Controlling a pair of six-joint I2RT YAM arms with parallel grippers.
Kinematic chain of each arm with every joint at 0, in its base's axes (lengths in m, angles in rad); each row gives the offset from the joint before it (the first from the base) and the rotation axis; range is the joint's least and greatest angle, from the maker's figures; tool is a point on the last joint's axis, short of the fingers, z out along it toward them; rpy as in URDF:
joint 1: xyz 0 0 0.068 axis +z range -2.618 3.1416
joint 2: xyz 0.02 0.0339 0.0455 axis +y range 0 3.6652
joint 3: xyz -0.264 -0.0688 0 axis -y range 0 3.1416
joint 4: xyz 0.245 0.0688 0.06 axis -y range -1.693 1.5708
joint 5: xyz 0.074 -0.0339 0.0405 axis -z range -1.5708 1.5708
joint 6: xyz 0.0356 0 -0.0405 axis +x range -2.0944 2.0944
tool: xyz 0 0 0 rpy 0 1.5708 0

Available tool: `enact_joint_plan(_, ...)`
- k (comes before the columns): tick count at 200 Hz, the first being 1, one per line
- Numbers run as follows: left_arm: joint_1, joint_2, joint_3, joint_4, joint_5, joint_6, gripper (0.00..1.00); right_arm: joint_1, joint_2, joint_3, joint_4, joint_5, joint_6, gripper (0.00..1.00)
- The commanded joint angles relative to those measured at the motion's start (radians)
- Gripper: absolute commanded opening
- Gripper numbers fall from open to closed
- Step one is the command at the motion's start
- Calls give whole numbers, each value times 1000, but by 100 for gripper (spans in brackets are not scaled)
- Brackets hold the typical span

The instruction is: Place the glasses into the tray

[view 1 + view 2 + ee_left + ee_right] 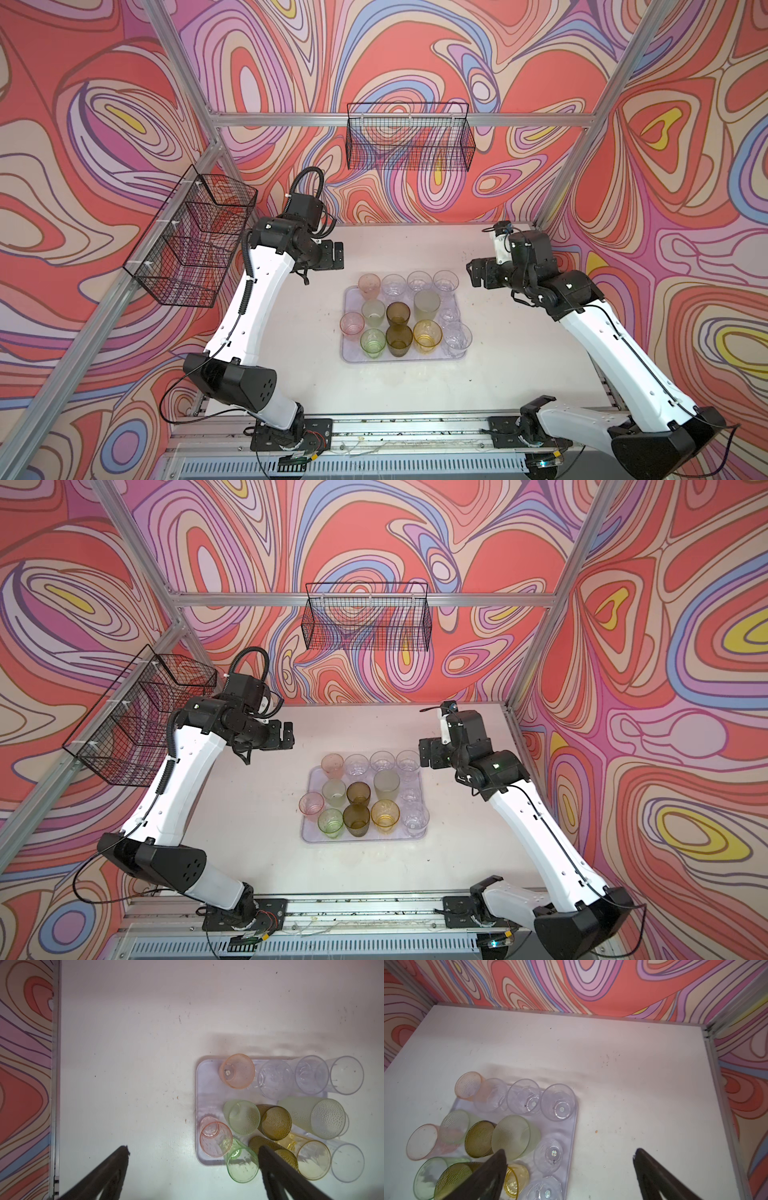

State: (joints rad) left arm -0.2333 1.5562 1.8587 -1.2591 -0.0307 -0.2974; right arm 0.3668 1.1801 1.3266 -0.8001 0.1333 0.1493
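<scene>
In both top views, all visible glasses stand in the tray at the bench centre. The left hand hovers at its ten o'clock, the right hand at two o'clock.

Left wrist view: the left hand is spread, empty.

Right wrist view: the right hand is spread, empty.

Placement appears complete.

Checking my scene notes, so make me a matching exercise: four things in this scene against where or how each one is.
Things:
1. amber-yellow glass
2. bright green glass
3. tall pale green glass
4. left pincer

Place or state:
A. open, empty
B. tray's near row, left end
C. near row, beside a clear glass
D. middle row, behind the amber-yellow glass

Pairs: 1-C, 2-B, 3-D, 4-A
</scene>
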Motion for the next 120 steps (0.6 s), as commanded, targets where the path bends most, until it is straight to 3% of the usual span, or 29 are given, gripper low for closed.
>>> enact_joint_plan(1, 37, -48, -86, 177, -45, 44, 100, -34, -5, -18, 112, 138, -15, 98)
enact_joint_plan(36, 141, -159, -385, 548, 1, 89, 100, -197, 1, -127, 269, 67, 3, 98)
enact_joint_plan(70, 205, -216, -695, 887, -25, 172, 100, -346, 33, -266, 444, -6, 32, 99)
enact_joint_plan(94, 210, -204, -880, 1107, -47, 252, 100, -370, 53, -394, 610, 7, 11, 98)
enact_joint_plan(120, 212, -153, -1049, 1333, -86, 253, 100, -370, 85, -512, 770, -3, -28, 98)
